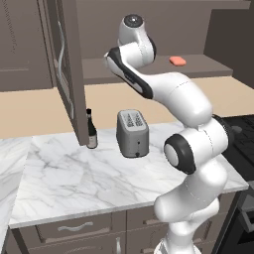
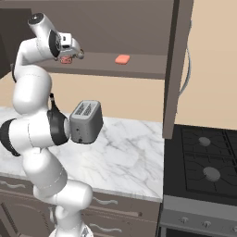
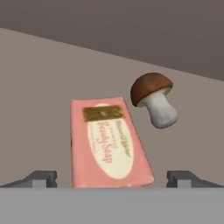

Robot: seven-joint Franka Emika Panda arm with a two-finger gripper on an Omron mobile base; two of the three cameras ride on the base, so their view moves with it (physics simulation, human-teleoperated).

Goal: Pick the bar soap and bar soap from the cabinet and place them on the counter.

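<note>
Claw (image 3: 112,178): fingers spread wide, holding nothing, inside the cabinet (image 2: 178,69). Pink soap bar (image 3: 107,142): flat on the shelf, between the fingertips. Mushroom (image 3: 154,99): just beside it. Second soap bar (image 2: 122,59): farther along the shelf.

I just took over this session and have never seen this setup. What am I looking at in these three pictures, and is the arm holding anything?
It is a white robot arm on a driving base in a simulated kitchen. Two pictures come from cameras behind the arm, left and right; the third looks along the hand. The gripper is inside the open cabinet, jaws wide open, holding nothing. In the hand view a pink bar soap lies between the fingertips, with a mushroom beside it. A second bar soap lies further along the shelf. On the counter stand a toaster and a dark bottle.
</note>
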